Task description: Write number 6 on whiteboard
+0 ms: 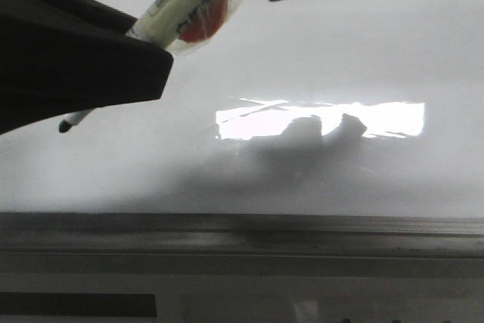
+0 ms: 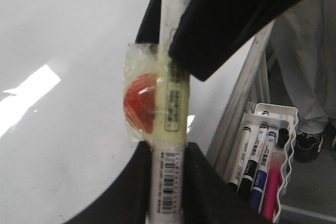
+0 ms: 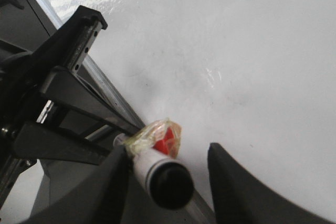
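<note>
Slippage looked the danger: the left gripper [image 2: 167,129] clamped the taped marker [image 1: 181,7] over the blank whiteboard [image 1: 363,51] (right gripper [image 3: 163,177] stood open), risking a wobbly 6.

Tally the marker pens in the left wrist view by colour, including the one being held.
White marker with black end, held over the board: 1
Black-capped markers in the tray: 2
Blue marker in the tray: 1
Pink marker in the tray: 1
Total: 5
</note>
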You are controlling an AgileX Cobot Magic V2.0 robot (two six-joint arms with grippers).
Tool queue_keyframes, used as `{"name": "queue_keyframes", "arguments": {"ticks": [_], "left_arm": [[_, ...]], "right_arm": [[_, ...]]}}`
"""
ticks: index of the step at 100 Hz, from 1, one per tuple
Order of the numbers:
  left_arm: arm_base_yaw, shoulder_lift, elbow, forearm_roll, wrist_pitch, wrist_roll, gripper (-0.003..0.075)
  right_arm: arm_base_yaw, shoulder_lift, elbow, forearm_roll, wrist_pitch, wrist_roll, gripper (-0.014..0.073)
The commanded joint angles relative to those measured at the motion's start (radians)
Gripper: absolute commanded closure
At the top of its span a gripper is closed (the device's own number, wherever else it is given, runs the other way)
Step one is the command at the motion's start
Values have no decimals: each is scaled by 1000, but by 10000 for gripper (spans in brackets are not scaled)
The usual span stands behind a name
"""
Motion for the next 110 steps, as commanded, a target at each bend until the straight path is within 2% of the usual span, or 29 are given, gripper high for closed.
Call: {"name": "queue_keyframes", "arguments": {"ticks": [1, 11, 24, 41, 46, 53, 62, 71, 88, 101, 110], "left_arm": [[-9, -11, -33, 3, -86, -3, 741], [-9, -11, -33, 3, -86, -3, 741], [-9, -11, -29, 3, -86, -3, 741], [-9, -11, -29, -5, -75, -8, 738], [-9, -11, -29, -4, -71, -8, 713], [-9, -11, -29, -4, -69, -8, 613], [-7, -24, -31, -21, -62, -8, 404], [-7, -64, -33, -95, -9, -5, 308], [68, -238, -33, -188, 158, -1, 342], [143, -403, -33, -237, 176, -1, 376], [190, -471, -33, -254, 187, -1, 387]], "right_arm": [[4, 4, -37, 19, -97, -12, 302], [5, 8, -37, 19, -112, -12, 394], [5, 8, -37, 19, -112, -12, 667], [5, 8, -37, 22, -112, -12, 657], [5, 8, -37, 22, -112, -12, 657], [5, 8, -37, 22, -112, -12, 657], [5, 8, -37, 24, -109, -12, 657], [4, 8, -37, 41, -107, -12, 657], [-31, 8, -54, 75, -105, -12, 657], [-102, 14, -141, 75, -97, -12, 657], [-179, 37, -213, 75, -40, -12, 657]]}}
